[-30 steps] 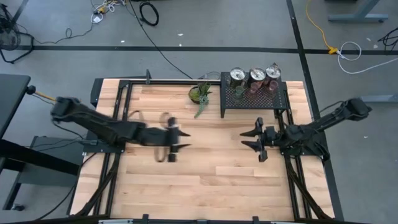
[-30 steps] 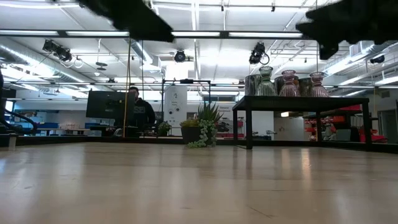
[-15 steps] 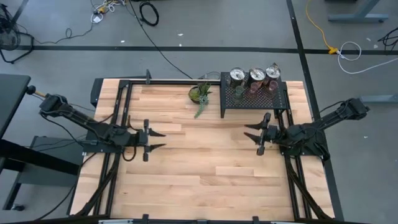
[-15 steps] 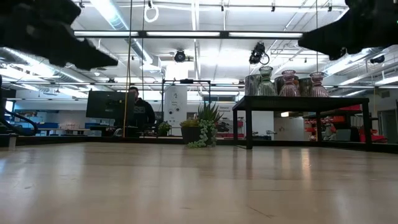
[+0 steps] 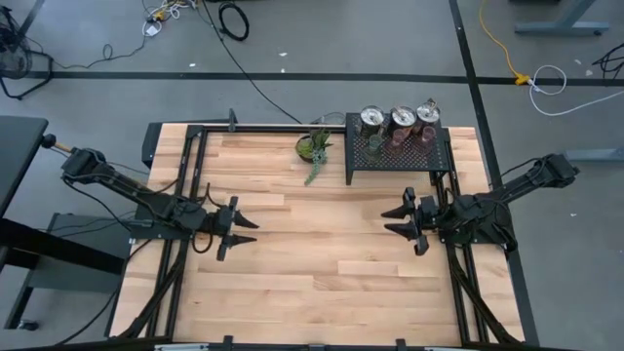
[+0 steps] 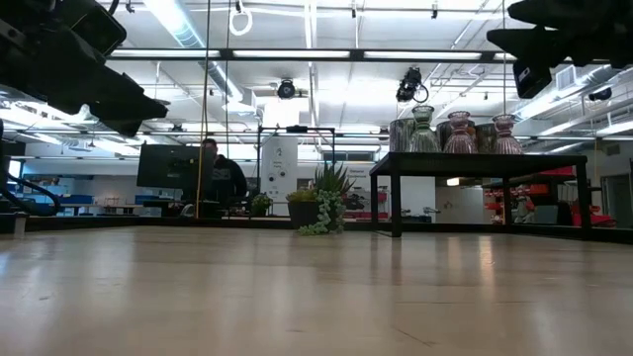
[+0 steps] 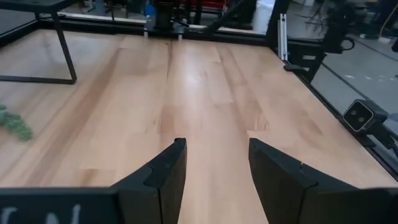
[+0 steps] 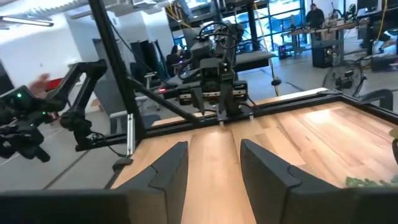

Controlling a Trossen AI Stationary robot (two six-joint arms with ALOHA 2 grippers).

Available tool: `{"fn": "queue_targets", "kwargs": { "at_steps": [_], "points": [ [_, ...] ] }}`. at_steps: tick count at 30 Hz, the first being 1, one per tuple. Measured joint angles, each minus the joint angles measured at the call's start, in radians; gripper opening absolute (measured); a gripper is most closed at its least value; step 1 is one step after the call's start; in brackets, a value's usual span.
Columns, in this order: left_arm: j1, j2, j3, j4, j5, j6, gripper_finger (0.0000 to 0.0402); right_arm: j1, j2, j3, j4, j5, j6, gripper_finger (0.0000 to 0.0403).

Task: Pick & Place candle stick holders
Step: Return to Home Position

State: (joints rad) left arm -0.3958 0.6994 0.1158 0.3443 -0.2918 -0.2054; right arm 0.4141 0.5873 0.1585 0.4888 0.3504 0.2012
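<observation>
The candle stick holders stand on the black mesh rack (image 5: pixel 398 151) at the table's far right. Three are shiny silver cups (image 5: pixel 402 119) along the rack's far side. In front of them stand an olive-green glass cup (image 5: pixel 375 144) and two pink glass cups (image 5: pixel 398 136). In the low view they show on top of the rack (image 6: pixel 460 132). My left gripper (image 5: pixel 252 231) is open and empty above the table's left middle. My right gripper (image 5: pixel 386 221) is open and empty above the right middle, nearer than the rack. Both also show open in their wrist views (image 7: pixel 214 168) (image 8: pixel 214 165).
A small green potted plant (image 5: pixel 313 148) stands left of the rack at the far edge, with strands trailing onto the wood. Black frame rails (image 5: pixel 185 175) run along the table's left and right sides. Bare wood (image 5: pixel 322 263) lies between the two grippers. A person (image 6: pixel 220 178) sits in the room beyond.
My left gripper has drawn back from the table's middle toward the left edge and a little toward the near edge, staying above the wood. My right gripper has rolled about its own axis and back, staying about where it was.
</observation>
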Motion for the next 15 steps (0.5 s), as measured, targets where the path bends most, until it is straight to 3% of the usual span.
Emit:
{"fn": "queue_targets", "kwargs": {
  "at_steps": [5, 9, 15],
  "points": [
    [0.0, 0.0, 0.0, 0.0, 0.001, -0.001, 0.0177, -0.003, -0.021, -0.019, 0.0, -0.002, -0.003, 0.0146],
    [-0.001, -0.029, -0.004, 0.006, 0.001, -0.001, 0.0177, -0.023, -0.154, -0.128, 0.079, -0.054, -0.003, 0.0146],
    [-0.001, -0.163, -0.086, 0.005, 0.001, -0.001, 0.0177, -0.072, -0.297, -0.143, -0.103, -0.055, 0.0, 0.0146]
  ]
}}
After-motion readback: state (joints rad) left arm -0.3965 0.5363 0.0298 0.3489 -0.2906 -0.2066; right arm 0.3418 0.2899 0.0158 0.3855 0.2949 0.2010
